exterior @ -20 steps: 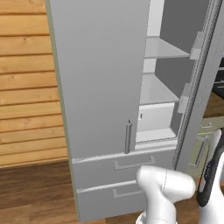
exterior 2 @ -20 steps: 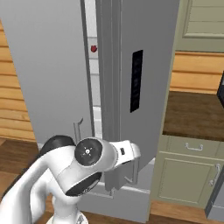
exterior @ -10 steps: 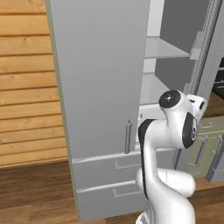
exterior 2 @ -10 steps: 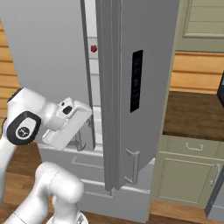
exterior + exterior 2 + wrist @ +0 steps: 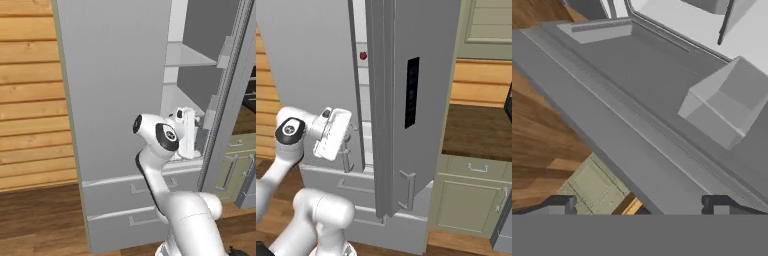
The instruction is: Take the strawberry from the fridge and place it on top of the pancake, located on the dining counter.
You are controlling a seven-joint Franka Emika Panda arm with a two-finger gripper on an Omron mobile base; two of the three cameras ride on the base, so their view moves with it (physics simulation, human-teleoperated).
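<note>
1. The fridge (image 5: 406,75) is seen with its right door swung only partly open, so the first step of the task cannot yet be counted as done.
2. The strawberry (image 5: 362,55) is seen in the right base view as a tiny red spot on an inner shelf, at about 11 o'clock in that picture, in the narrow gap between the two doors. It has not yet been taken.
3. The gripper (image 5: 346,150) is raised in front of the fridge, at about 9 o'clock in the right base view, lower than the strawberry and well apart from it.
4. In the left base view the hand is found near the middle of the picture, at the edge of the opening, just beside the inner shelves.
5. In the hand view the two finger tips (image 5: 559,204) are seen far apart, at 7 and 5 o'clock, so the pincer is spread wide. Nothing is held between them and nothing is touched.
6. What is left, as is judged: the push of the right door wider open, the reach up to the shelf, the pinch on the berry, the way to the dining counter, and the placing on the pancake.
</note>
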